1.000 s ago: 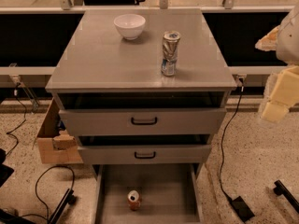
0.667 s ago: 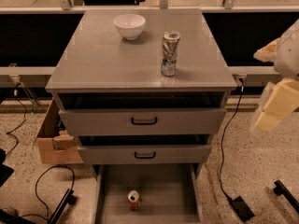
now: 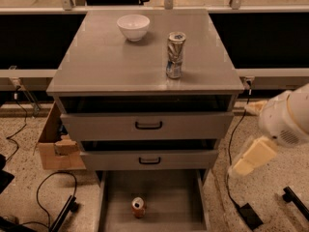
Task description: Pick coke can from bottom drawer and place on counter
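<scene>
The coke can (image 3: 138, 207), small and red-orange with a silver top, stands on the floor of the open bottom drawer (image 3: 171, 193), near its front middle. The counter (image 3: 106, 62) is the grey cabinet top above it. My gripper (image 3: 250, 157) is the cream end of the white arm at the right. It hangs beside the cabinet's right side, about level with the middle drawer, to the right of and above the coke can, and apart from it. Nothing shows in it.
A white bowl (image 3: 133, 26) and a dented silver-and-blue can (image 3: 175, 54) stand on the counter. The two upper drawers are slightly ajar. A cardboard box (image 3: 55, 146) sits left of the cabinet. Cables (image 3: 50, 187) and a black plug (image 3: 251, 215) lie on the speckled floor.
The arm with my gripper has moved down and to the left, from beside the counter to beside the middle drawer. The cans and bowl have not moved.
</scene>
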Controlling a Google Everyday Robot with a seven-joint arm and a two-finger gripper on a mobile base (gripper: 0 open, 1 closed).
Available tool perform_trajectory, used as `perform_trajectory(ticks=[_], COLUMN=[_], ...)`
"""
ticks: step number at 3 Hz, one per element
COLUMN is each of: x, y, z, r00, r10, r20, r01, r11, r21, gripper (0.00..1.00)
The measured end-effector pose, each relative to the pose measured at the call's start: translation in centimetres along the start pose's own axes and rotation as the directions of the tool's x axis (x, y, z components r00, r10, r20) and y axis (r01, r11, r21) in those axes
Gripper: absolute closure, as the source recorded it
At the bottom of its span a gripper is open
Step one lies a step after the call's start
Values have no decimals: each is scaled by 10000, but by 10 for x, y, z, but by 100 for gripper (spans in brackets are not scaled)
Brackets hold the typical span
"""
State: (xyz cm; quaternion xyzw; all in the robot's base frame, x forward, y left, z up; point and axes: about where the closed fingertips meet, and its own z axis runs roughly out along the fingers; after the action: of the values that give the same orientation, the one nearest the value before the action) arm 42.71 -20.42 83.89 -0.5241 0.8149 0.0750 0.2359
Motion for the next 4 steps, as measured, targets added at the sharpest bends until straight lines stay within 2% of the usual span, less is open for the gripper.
perform_trajectory(ticks=[1, 2, 3, 4], x=[15, 24, 23, 23], y=[13, 25, 34, 35], z=[77, 143, 183, 188], r00=[9940, 9737, 9589, 9575], r10=[639, 1150, 1207, 1191], r20=[887, 1969, 2568, 2625], r01=[-595, -1007, -994, -965], r11=[9969, 9916, 9905, 9905], r21=[-515, -812, -947, -976], gripper=[0, 0, 0, 0])
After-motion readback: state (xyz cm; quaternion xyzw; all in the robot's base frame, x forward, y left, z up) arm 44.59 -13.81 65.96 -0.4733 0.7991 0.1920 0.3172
